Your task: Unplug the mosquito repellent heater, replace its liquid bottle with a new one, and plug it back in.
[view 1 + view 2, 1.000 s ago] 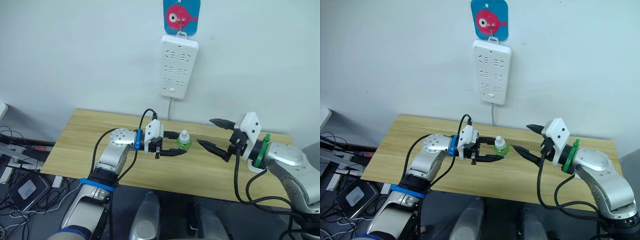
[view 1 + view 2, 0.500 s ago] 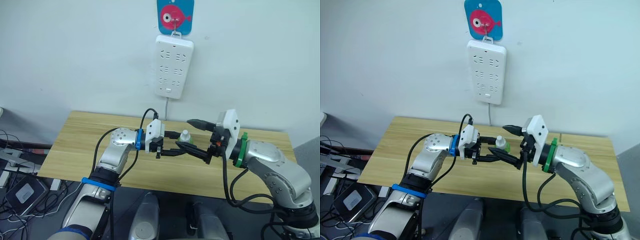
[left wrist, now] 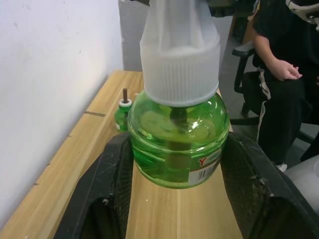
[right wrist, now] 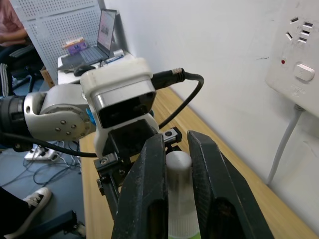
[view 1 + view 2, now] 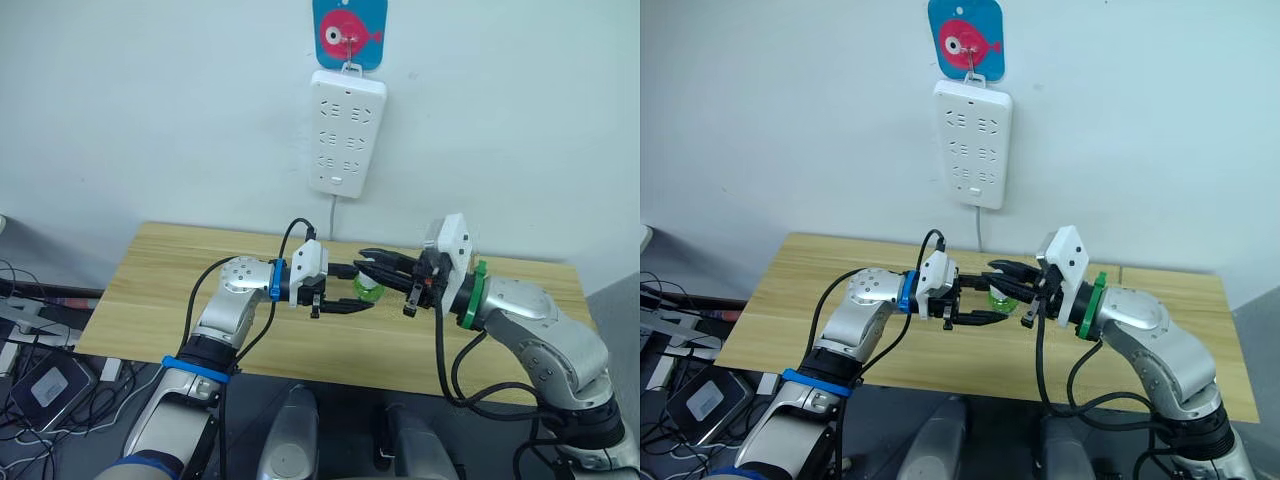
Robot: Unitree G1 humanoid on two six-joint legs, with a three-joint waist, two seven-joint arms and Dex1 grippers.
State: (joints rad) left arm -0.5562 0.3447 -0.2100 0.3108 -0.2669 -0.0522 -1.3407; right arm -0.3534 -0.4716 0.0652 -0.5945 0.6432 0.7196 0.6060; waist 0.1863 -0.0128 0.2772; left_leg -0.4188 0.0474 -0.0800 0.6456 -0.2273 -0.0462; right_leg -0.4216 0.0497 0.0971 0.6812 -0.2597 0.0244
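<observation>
Currently both grippers meet at frame centre in the left eye view, over the wooden table [image 5: 150,280]. Left gripper [image 5: 350,289] is clamped on the green liquid bottle [image 3: 175,144]: in the left wrist view its black fingers [image 3: 115,184] press both sides of the green glass body, label strip low on the glass, wick visible inside. Bottle is upright, held above the tabletop.

Right gripper [image 5: 1005,283] comes in from the right side of the frame. In the right wrist view its two fingers [image 4: 148,189] sit closed around the bottle's white cap [image 4: 179,184], one on each side, touching it. So: left holds the body, right grips the cap.

A second green bottle [image 3: 121,113] with a bare wick stands on the table near the wall, upper left of centre in the left wrist view.

White power strip [image 5: 344,132] hangs on the wall, upper centre of frame, from a hook on a blue fish-print card [image 5: 350,33]; its cord [image 5: 335,220] drops behind the table. All sockets look vacant. Can't spot the mosquito repellent heater anywhere in these views.

A seated person in dark clothing [image 3: 279,74] is at the right edge of the left wrist view. A laptop [image 4: 107,30] sits on a desk, upper left of the right wrist view.
</observation>
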